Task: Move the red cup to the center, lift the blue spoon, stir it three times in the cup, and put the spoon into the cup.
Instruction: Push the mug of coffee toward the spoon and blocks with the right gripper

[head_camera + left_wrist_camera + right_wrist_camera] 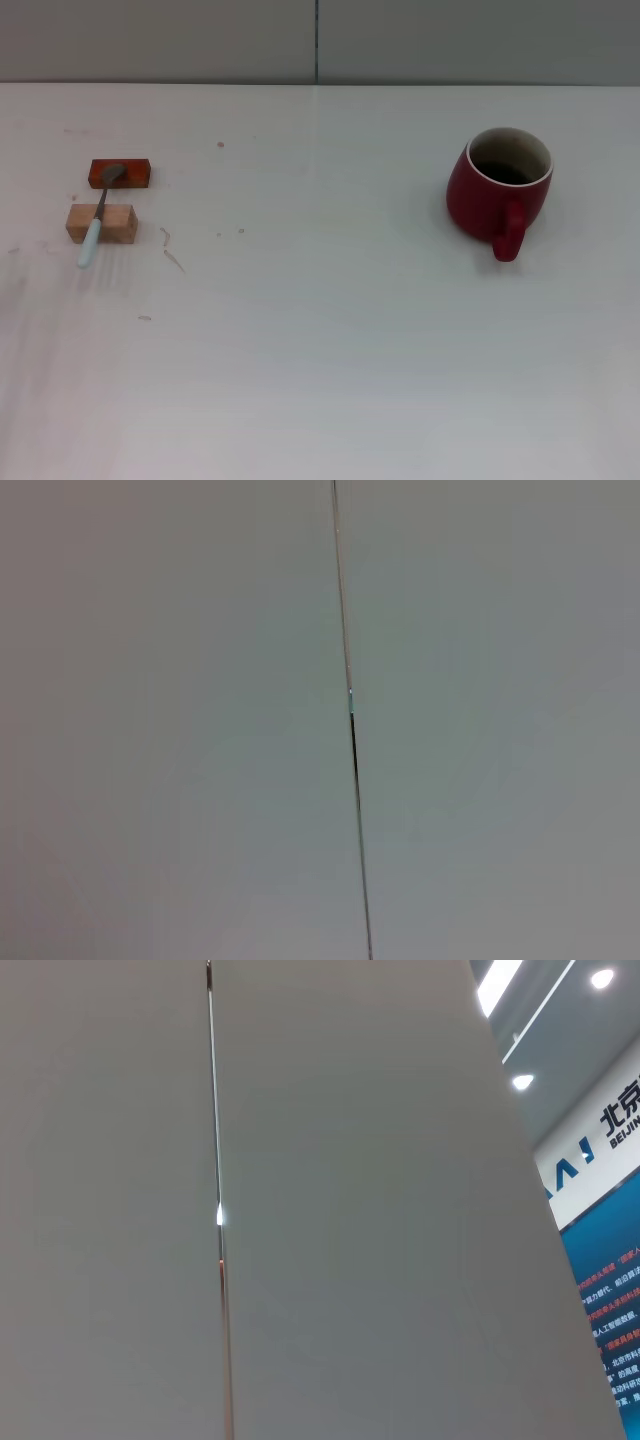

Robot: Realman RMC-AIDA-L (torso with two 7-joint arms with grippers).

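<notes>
The red cup stands upright on the right side of the white table, its loop handle turned toward me. The blue spoon lies at the far left, its grey bowl resting on an orange-red block and its pale blue handle across a pale wooden block. Neither gripper shows in the head view. Both wrist views show grey wall panels, with no fingers and none of the task's things.
The table's far edge meets a grey panelled wall. A few small marks dot the table near the blocks. The right wrist view shows a blue sign beside a grey panel.
</notes>
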